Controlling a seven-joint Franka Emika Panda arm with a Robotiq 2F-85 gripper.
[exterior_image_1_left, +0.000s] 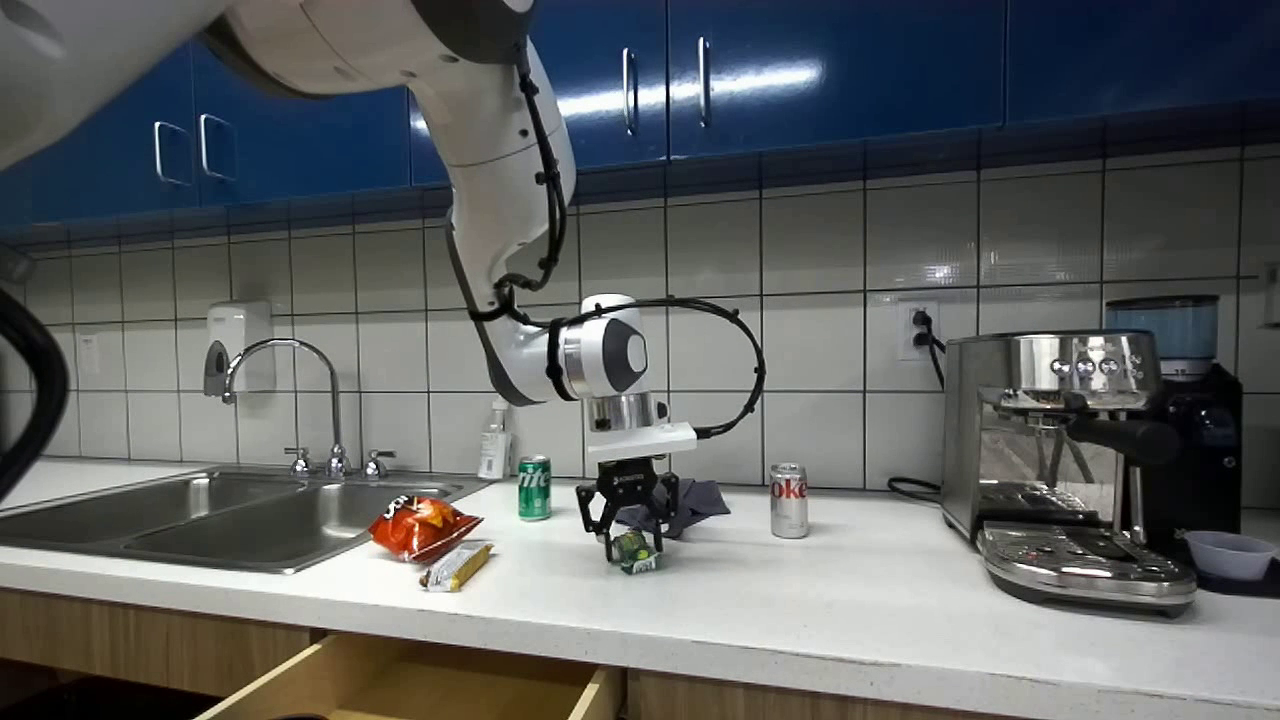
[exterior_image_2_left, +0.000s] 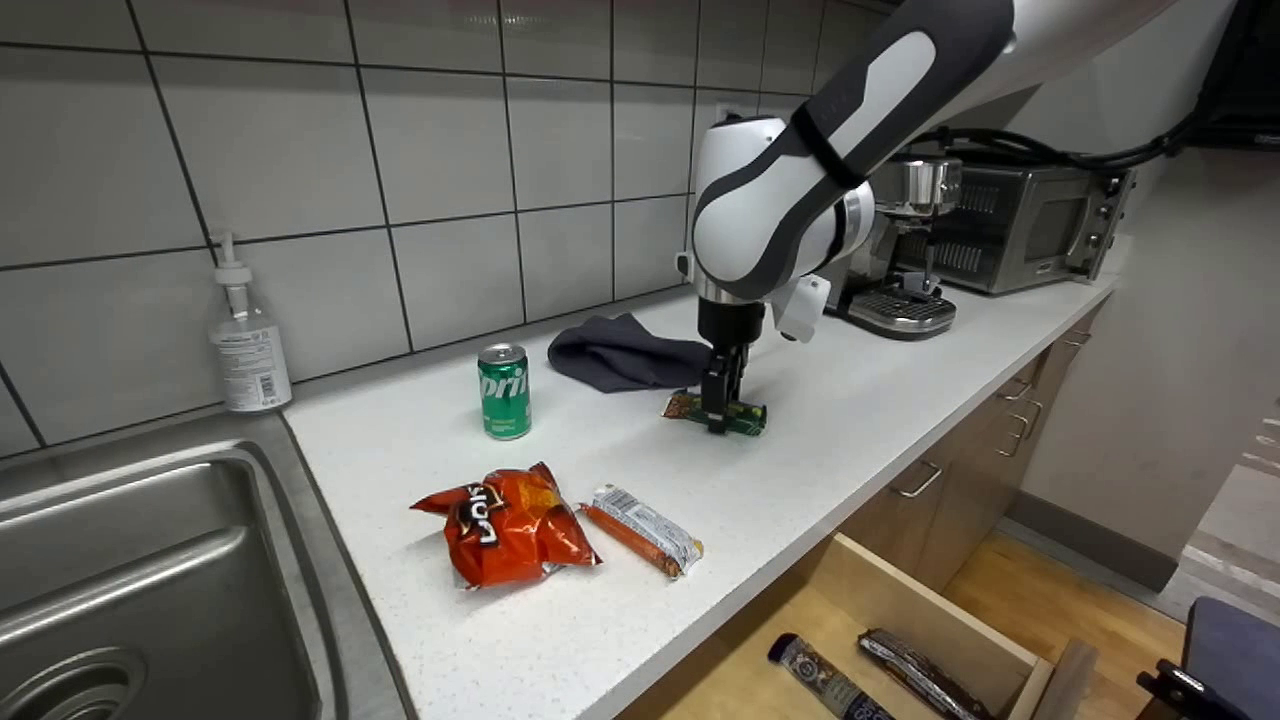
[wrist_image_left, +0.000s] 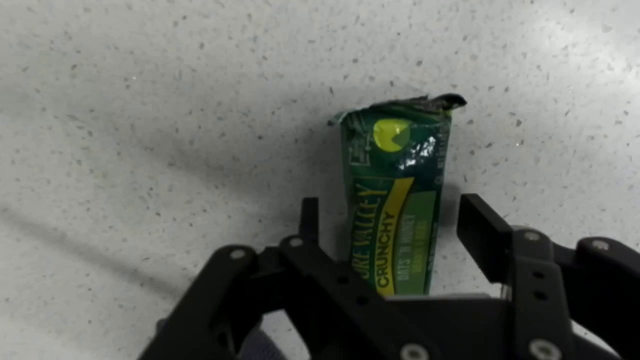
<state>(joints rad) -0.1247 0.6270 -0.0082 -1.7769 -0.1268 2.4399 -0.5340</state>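
A green Nature Valley Crunchy bar (wrist_image_left: 395, 150) lies flat on the speckled white counter, its crimped end pointing up in the wrist view. My gripper (wrist_image_left: 392, 220) is lowered around it with the jaws apart, one black finger on each side. Bare counter shows between the bar and both fingers, so neither appears to touch it. The bar's near end is hidden behind the gripper body. In both exterior views the gripper (exterior_image_1_left: 633, 545) points straight down over the green bar (exterior_image_2_left: 745, 417), with fingertips close to the counter.
Behind the gripper lies a dark cloth (exterior_image_2_left: 625, 352). Around it stand a green Sprite can (exterior_image_2_left: 505, 392) and a silver Coke can (exterior_image_1_left: 789, 503). A red Doritos bag (exterior_image_2_left: 515, 530) and another wrapped bar (exterior_image_2_left: 642, 528) lie toward the sink (exterior_image_1_left: 250, 525). Below the counter edge, a drawer (exterior_image_2_left: 930, 610) is pulled out.
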